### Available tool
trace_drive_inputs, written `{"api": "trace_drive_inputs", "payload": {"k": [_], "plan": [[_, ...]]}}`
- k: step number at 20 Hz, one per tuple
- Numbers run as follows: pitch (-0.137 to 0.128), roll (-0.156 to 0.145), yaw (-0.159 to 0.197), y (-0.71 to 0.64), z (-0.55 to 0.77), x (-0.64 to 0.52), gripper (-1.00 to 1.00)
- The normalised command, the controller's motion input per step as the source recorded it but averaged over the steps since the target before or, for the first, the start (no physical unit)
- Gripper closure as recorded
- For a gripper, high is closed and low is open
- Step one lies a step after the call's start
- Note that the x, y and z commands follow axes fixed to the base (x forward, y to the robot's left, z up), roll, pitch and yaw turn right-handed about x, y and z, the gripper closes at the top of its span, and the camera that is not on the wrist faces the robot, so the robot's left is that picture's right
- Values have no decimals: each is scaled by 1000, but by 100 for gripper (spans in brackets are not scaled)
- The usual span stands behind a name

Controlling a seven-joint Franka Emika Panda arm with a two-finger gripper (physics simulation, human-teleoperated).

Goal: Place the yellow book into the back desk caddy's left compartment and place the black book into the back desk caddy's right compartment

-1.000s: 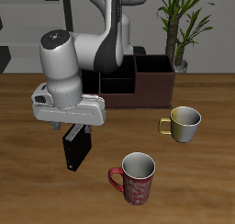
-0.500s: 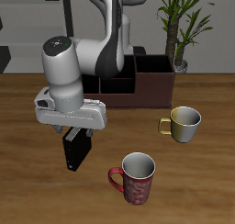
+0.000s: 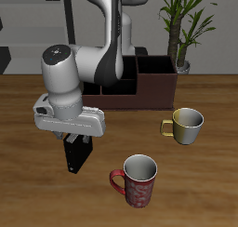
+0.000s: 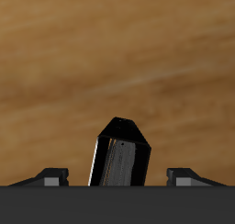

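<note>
Black book: glossy black book [image 3: 77, 155] stands on edge on the wooden table [image 3: 28, 184], near the front, directly under the arm.
Gripper: the gripper [image 3: 74, 140] hangs right over the book; in the wrist view the book [image 4: 119, 154] sits between the two fingers [image 4: 53, 175], and the fingers stand wide, clear of both covers, nothing gripped.
Back desk caddy: the reddish-brown back desk caddy [image 3: 153, 82] sits well behind, partly hidden by the arm; its right compartment is the target.
Yellow book: not visible in either view, so I cannot say where it is.
Risk, tipping: the book looks tall and narrow on its edge; if one finger touches first, I'd expect it to topple.
Risk, shallow grip: a pinch only on the top edge could let the slick cover slip or swing during the lift.
Risk, neighbours: the red patterned mug [image 3: 138, 180] stands near the book, the olive mug [image 3: 185, 126] farther off; a falling book could strike the near one.
</note>
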Motion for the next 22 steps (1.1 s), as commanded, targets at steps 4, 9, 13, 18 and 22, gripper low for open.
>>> {"api": "trace_drive_inputs", "payload": {"k": [4, 9, 13, 18, 22], "plan": [[8, 15, -15, 31, -107, -23, 100], [1, 7, -12, 29, 12, -45, 100], [-29, -5, 13, 27, 316, -38, 100], [-49, -23, 34, 63, 617, -142, 100], [46, 5, 50, 117, 455, -284, 100]]}}
